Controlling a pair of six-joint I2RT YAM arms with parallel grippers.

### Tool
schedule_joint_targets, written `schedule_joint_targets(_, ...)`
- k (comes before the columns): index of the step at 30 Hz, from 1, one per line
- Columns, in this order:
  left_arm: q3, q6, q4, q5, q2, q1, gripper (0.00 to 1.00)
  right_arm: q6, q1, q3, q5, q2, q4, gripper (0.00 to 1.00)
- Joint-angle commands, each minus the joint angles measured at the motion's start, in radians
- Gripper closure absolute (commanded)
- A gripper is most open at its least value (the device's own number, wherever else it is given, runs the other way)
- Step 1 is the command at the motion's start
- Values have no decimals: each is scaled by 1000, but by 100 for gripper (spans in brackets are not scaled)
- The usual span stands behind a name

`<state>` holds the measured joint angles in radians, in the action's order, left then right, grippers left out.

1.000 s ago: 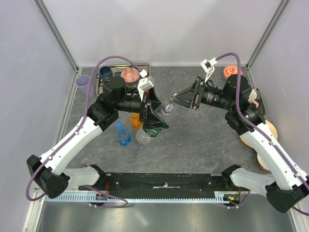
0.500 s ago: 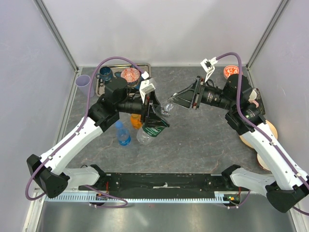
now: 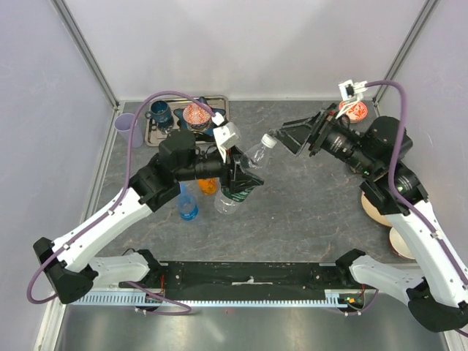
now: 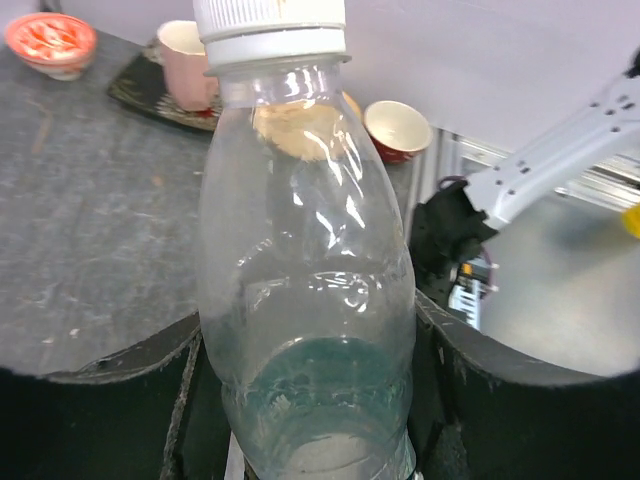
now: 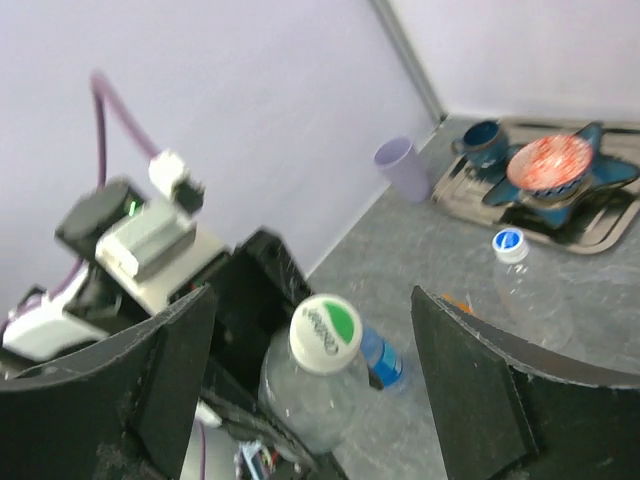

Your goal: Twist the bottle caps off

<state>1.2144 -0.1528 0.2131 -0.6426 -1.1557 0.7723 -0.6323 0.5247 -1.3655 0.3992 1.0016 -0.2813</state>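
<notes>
My left gripper (image 3: pixel 243 177) (image 4: pixel 310 385) is shut on a clear bottle (image 3: pixel 252 157) (image 4: pixel 300 260) with a green label, held off the table with its neck tilted up to the right. Its white and green cap (image 3: pixel 269 139) (image 5: pixel 325 326) (image 4: pixel 270 25) sits on the neck. My right gripper (image 3: pixel 289 136) (image 5: pixel 315 305) stands open just right of that cap, fingers on either side and apart from it. A second clear bottle with a white and blue cap (image 5: pixel 509 243) stands on the table. A blue bottle (image 3: pixel 187 205) (image 5: pixel 381 359) and an orange bottle (image 3: pixel 208 185) stand under my left arm.
A metal tray (image 3: pixel 155 135) at the back left holds a dark mug (image 3: pixel 159 111) and a red patterned bowl (image 3: pixel 196 112). A purple cup (image 3: pixel 126 124) stands left of it. At the right edge are a red bowl (image 3: pixel 356 110) and wooden plates (image 3: pixel 380 212).
My left gripper closed on the clear bottle and turned it a little. My right gripper opened off the cap and drew back to the upper right.
</notes>
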Motion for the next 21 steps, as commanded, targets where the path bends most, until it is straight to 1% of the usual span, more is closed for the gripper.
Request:
schedule_joint_targets(1, -35, 136, -73, 423, 45, 117, 49, -41, 3, -70, -232, -9, -56, 16)
schedule_joint_targets(2, -39, 147, -93, 484, 44, 160, 49, -49, 3, -75, -246, -5, -68, 16)
schedule_joint_targets(3, -47, 172, -103, 595, 42, 180, 49, -61, 3, -86, -255, 8, -78, 18)
schedule_joint_targets(5, -52, 196, -118, 693, 33, 226, 50, -78, 3, -92, -264, 20, -88, 18)
schedule_joint_targets(6, -52, 206, -129, 763, 27, 237, 50, -82, 1, -98, -260, 28, -88, 20)
schedule_joint_targets(9, -53, 223, -149, 852, 21, 263, 51, -87, 3, -109, -249, 40, -96, 21)
schedule_joint_targets(15, -65, 252, -181, 932, 13, 286, 53, -92, 8, -90, -215, 63, -114, 22)
schedule_joint_targets(21, -59, 260, -181, 940, -9, 295, 53, -107, 21, -81, -201, 78, -84, 22)
